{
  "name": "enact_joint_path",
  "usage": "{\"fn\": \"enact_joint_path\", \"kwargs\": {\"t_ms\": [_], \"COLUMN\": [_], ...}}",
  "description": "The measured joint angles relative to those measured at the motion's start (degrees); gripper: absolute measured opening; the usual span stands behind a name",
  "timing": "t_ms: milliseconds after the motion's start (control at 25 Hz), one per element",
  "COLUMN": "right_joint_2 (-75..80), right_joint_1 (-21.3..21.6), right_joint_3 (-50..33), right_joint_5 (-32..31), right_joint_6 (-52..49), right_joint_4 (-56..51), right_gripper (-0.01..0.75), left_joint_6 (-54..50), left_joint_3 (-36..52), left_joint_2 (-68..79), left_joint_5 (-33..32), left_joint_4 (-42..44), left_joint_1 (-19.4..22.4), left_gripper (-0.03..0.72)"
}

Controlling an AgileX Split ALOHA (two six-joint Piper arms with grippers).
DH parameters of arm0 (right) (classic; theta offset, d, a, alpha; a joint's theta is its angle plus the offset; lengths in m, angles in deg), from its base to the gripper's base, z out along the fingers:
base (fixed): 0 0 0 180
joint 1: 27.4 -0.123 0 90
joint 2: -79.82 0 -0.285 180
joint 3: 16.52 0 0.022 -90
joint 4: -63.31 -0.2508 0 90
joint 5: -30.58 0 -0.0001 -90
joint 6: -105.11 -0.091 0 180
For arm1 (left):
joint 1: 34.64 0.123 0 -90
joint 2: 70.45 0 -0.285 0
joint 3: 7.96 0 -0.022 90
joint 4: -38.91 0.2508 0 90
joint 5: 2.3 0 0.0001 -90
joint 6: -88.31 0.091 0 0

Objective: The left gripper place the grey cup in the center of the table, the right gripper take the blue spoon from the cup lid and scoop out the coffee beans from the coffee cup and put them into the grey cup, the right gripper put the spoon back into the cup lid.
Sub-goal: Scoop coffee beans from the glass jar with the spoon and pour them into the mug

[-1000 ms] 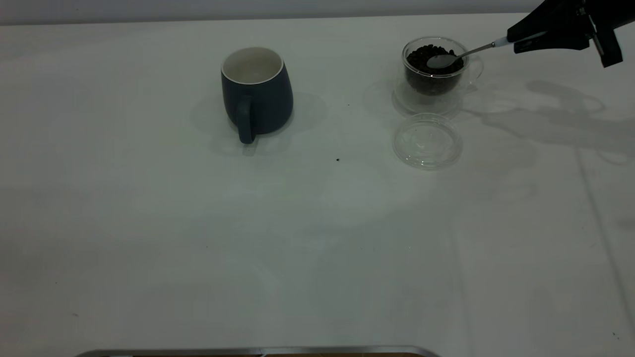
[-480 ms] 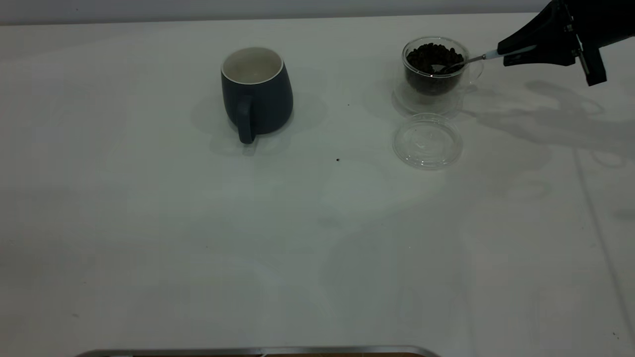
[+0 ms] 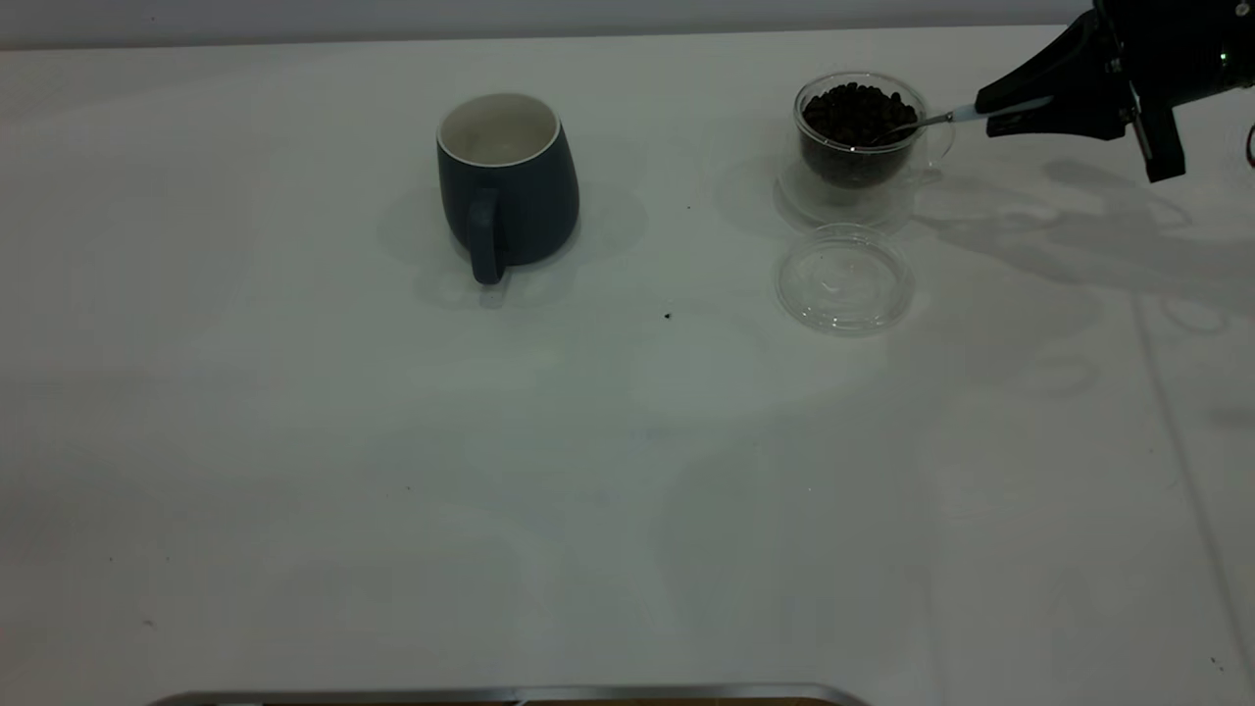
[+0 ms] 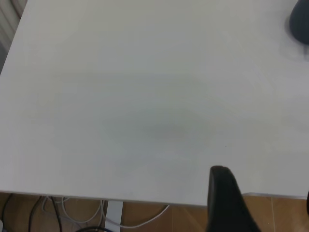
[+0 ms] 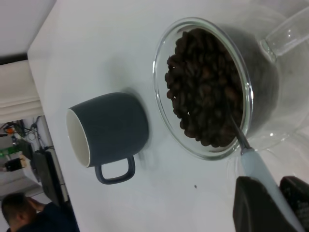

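Note:
The grey cup (image 3: 508, 176) stands upright at the back middle of the table (image 3: 294, 441), handle toward the front. To its right stands the coffee cup (image 3: 861, 147), full of coffee beans (image 3: 855, 110). My right gripper (image 3: 1020, 106) is shut on the pale handle of the blue spoon (image 3: 943, 118), whose bowl is sunk in the beans. In the right wrist view the spoon (image 5: 258, 169) runs from my gripper (image 5: 277, 186) into the beans (image 5: 203, 82), with the grey cup (image 5: 111, 128) beyond. The cup lid (image 3: 845, 279) lies empty in front of the coffee cup. My left gripper (image 4: 263, 198) hangs open by the table edge.
A dark speck (image 3: 668, 316) lies on the table between the grey cup and the lid. The table's front edge shows a metal rail (image 3: 510, 694). A person (image 5: 29, 212) is in the background of the right wrist view.
My right gripper has moved down and a little toward the coffee cup. The spoon bowl, which lay on top of the beans, has sunk into them.

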Motion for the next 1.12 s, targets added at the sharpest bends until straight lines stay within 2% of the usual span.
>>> {"fn": "enact_joint_path", "kwargs": {"t_ms": [480,800,1120], "right_joint_2": [0.3,0.6,2.7], "right_joint_1": [0.0,2.1,2.2], "right_joint_3": [0.1,0.1,0.1], "right_joint_5": [-0.7,-2.9,-5.1], "right_joint_6": [1.3,2.5,4.1], "right_joint_4": [-0.4,0.0,-3.0], "right_gripper": [0.105,0.105,0.105], "left_joint_6": [0.0,0.0,0.0], "left_joint_3": [0.0,0.0,0.0], "left_joint_2": [0.0,0.0,0.0], "left_joint_5": [0.0,0.0,0.0], "left_joint_4": [0.0,0.0,0.0], "left_joint_1": [0.0,0.0,0.0], "left_gripper": [0.466,0.466,0.466]}}
